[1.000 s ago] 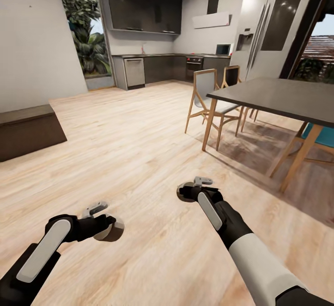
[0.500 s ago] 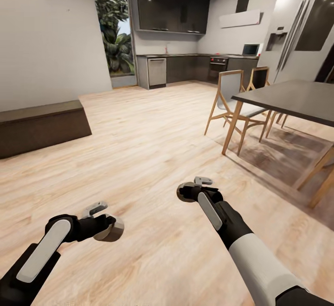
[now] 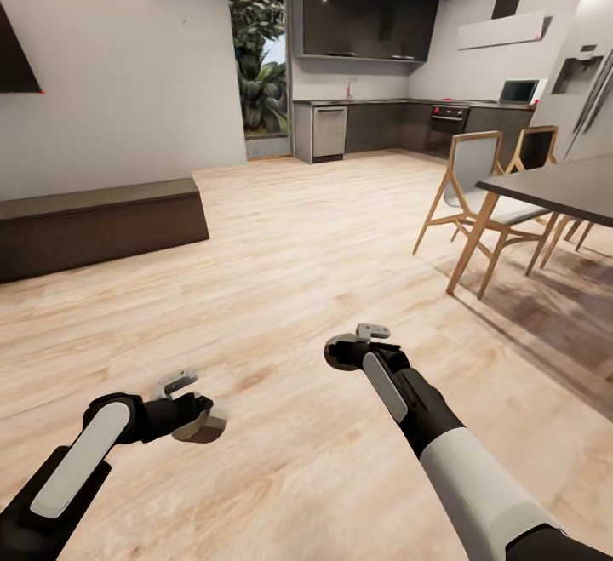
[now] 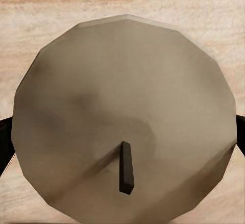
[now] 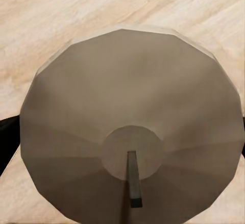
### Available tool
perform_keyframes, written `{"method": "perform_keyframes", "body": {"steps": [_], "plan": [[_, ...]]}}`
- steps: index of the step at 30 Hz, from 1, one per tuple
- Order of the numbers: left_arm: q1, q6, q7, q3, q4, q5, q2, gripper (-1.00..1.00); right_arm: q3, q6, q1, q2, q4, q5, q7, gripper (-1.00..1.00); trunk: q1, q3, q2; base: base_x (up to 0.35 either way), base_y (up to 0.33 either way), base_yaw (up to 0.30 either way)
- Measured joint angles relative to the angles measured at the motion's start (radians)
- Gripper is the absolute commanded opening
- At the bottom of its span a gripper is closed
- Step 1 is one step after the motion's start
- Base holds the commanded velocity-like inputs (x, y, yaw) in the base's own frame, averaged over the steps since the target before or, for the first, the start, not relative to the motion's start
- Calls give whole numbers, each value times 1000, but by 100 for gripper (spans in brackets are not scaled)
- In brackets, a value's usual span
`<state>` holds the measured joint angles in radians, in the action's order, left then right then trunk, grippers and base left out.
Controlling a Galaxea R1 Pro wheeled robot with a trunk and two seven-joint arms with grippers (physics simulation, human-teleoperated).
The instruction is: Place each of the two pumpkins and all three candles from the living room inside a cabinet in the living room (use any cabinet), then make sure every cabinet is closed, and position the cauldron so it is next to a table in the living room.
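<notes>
Each gripper holds one candle over the wooden floor. In the head view my left gripper (image 3: pixel 197 419) is shut on a squat grey-brown candle (image 3: pixel 209 430). My right gripper (image 3: pixel 347 348) is shut on a second candle (image 3: pixel 340 356). The left wrist view looks down on the first candle's round top (image 4: pixel 127 96) and its dark wick (image 4: pixel 125 168). The right wrist view gives the same look at the other candle (image 5: pixel 132 106). The low dark-brown cabinet (image 3: pixel 102 225) stands against the left wall with its front panels shut. The pumpkins and the cauldron are out of view.
A dark dining table (image 3: pixel 562 186) with wooden chairs (image 3: pixel 477 195) stands on the right. Grey kitchen units (image 3: pixel 383 123) line the far wall beside a tall window (image 3: pixel 260 59). Wide wooden floor (image 3: pixel 298 271) lies between me and the cabinet.
The camera has turned left, so the whole room has slid right and more of the cabinet shows. Both arms hold the same pose with their candles.
</notes>
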<state>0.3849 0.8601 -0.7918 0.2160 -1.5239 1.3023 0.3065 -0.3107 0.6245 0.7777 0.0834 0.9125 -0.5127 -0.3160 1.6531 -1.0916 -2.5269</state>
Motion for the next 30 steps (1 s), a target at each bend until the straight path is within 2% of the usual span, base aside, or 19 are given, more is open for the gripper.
{"method": "perform_keyframes", "body": {"steps": [30], "plan": [[0, 0, 3, 6, 15, -2, -11, -100, 1, 0, 0, -2, -2, -4, 1, -100, 0, 0, 0, 0, 0, 292]]}}
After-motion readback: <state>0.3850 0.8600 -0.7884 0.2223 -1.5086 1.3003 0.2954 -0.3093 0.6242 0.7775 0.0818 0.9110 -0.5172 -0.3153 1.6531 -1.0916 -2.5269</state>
